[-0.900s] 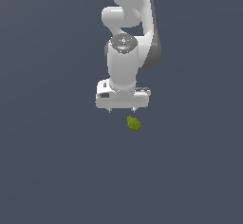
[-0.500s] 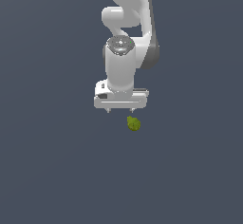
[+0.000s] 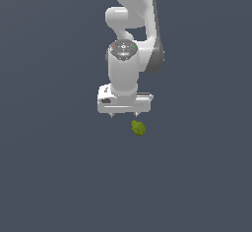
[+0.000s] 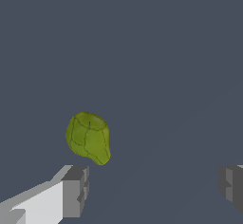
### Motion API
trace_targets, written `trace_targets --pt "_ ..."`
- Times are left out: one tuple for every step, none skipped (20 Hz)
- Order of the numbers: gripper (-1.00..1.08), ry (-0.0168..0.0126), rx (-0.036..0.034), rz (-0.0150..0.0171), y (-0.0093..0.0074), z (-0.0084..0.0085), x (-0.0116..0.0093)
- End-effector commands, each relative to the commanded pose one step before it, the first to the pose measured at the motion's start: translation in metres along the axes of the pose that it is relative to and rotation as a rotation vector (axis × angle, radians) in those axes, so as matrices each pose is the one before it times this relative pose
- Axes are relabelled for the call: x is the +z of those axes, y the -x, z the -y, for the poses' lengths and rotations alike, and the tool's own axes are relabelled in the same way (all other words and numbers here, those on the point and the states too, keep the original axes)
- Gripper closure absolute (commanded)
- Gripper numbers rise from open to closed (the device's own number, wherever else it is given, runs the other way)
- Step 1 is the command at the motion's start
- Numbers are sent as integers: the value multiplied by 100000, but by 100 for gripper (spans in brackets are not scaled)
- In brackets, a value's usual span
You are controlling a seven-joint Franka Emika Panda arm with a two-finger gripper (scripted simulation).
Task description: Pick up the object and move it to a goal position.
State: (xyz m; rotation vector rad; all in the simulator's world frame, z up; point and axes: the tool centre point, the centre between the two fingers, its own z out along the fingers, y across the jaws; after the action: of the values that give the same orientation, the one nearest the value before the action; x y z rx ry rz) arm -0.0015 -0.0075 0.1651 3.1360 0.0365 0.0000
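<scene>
We start at the tool [image 3: 124, 114], a white block-shaped hand at the end of the single arm [image 3: 129, 54], pointing straight down. Its two fingers stand wide apart with nothing between them; in the wrist view one grey finger pad [image 4: 76, 191] shows at one edge of the frame and the other at the opposite edge, with bare surface in the gap.

The object [image 3: 139, 128] lies on the dark grey desk [image 3: 59, 177], apart from the tool and untouched. In the exterior view it sits just below the tool body and offset toward the exterior view's right, roughly under the right-hand fingertip and not under the midpoint. The wrist view confirms this: the object [image 4: 88, 137] lies close to one finger pad and well apart from the other, ahead of the line joining the pads. We judge that the coming move needs a sideways and forward shift to centre the gap over the object before descent.

The object is a small, lumpy, roundish blob, olive-lime, with faceted patches and one slightly tapered end. We see no marked long axis. The desk is flat, matte and featureless. No goal marker is visible.
</scene>
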Motion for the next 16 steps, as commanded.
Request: trace_targets --pt "-92 -6 -289 91 82 651 667" --pt "-92 6 -119 -7 40 373 381" --pt "-92 2 -138 -11 51 431 437" --pt "-92 -5 -138 -9 66 475 494" --pt "-92 -15 -168 -9 84 540 553" --pt "-92 -28 -193 -9 105 600 609" --pt "-92 -41 -203 -11 128 650 660" --pt "-92 -49 -189 -11 136 619 628" --pt "-92 -54 -174 -9 134 563 566" --pt "-92 -62 -172 -9 130 512 504" --pt "-92 -59 -143 -6 121 447 443" --pt "-92 -57 -126 -5 110 388 383" --pt "-92 -43 -88 -3 97 318 324" --pt "-92 -44 -87 -3 82 268 263" --pt "-92 -32 -61 -2 65 205 205" --pt "-92 -33 -61 -2 48 156 145"
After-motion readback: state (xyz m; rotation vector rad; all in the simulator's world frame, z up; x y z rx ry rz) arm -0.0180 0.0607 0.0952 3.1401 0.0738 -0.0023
